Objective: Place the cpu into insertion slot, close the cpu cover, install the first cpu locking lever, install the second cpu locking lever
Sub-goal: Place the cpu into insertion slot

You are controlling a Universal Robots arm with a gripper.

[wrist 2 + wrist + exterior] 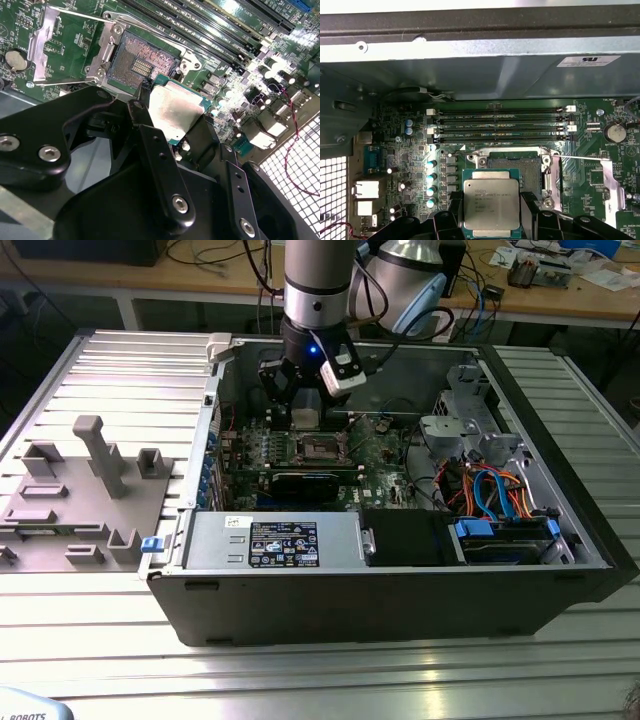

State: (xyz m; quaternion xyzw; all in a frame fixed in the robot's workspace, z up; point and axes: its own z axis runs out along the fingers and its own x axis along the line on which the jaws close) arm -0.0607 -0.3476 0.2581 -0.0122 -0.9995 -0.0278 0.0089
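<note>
Silver-grey chip (491,207) is gripped between the black tool's (491,210) 2 fingers, held just beside the uncovered socket (514,167), upper centre of the exterior view; the cover plate (42,40) is swung open.

The cpu (491,205) sits in the end effector (491,215) just beside the insertion slot (514,162), the cpu cover (612,186) flanking that slot.

Silver-topped cpu (491,202) hangs just beside the open insertion slot (516,162).

Cpu (491,205): silver-grey top, green border. Insertion slot (514,164): dark centre, silvery rim. Circuit board (587,177): green. Tool (491,212): black. Worktop (130,360): ribbed grey.
</note>
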